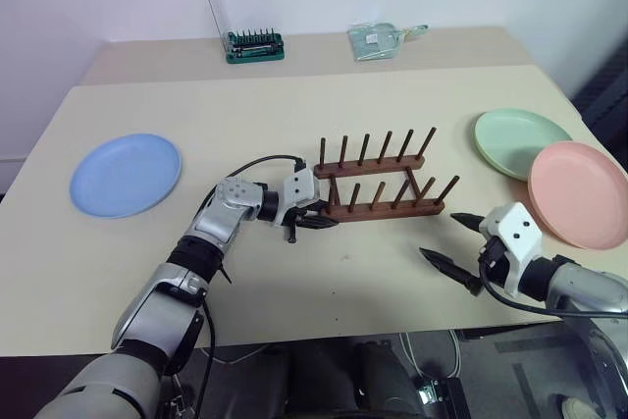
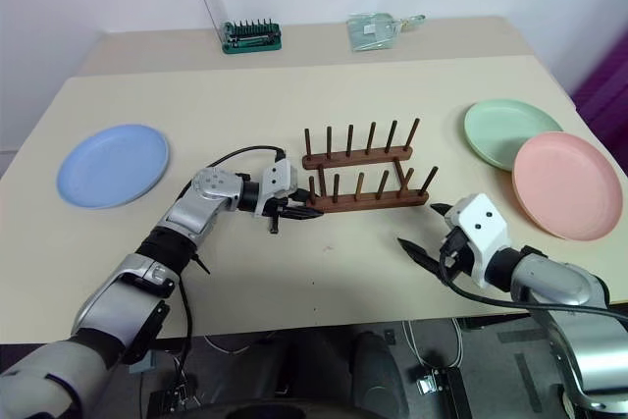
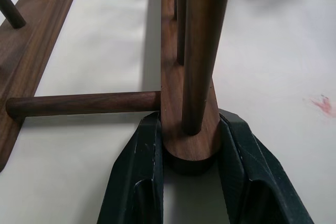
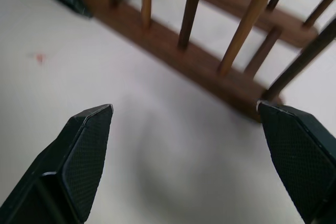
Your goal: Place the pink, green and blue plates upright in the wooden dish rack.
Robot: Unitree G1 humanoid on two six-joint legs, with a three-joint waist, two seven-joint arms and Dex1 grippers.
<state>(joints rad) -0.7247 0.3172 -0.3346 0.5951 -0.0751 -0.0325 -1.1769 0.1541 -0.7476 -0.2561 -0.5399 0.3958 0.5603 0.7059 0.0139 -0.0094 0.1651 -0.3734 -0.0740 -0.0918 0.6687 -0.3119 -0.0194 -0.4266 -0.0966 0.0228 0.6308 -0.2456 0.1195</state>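
Nearest to us in the left eye view was the right gripper (image 1: 453, 239), hovering off the near right part of the table (image 1: 294, 115) with its two black fingers spread wide and nothing between them. Just beyond it, around the middle of the table, stood the wooden dish rack (image 1: 378, 184), both rails flat on the tabletop and the pegs upright, with no plate in it. We saw the left gripper (image 1: 312, 220) at the left end of the rack's near rail, its fingers set on either side of that end. On the left side of the table lay the blue plate (image 1: 126, 175), flat and well apart from the rack; on the right lay the green plate (image 1: 521, 142), with the pink plate (image 1: 581, 192) just nearer and overlapping its edge. Along the far edge we noted a green tool case (image 1: 254, 44) with its clear lid raised, and to its right a clear packet (image 1: 376, 40). From the left wrist view we saw the rounded end of the near rail (image 3: 190, 142) sitting between the two black fingers (image 3: 135, 177), both lying against its sides, with a peg rising just past them. From the right wrist view we saw the two fingertips (image 4: 86, 156) far apart over bare tabletop, the rack lying beyond them and untouched by them.
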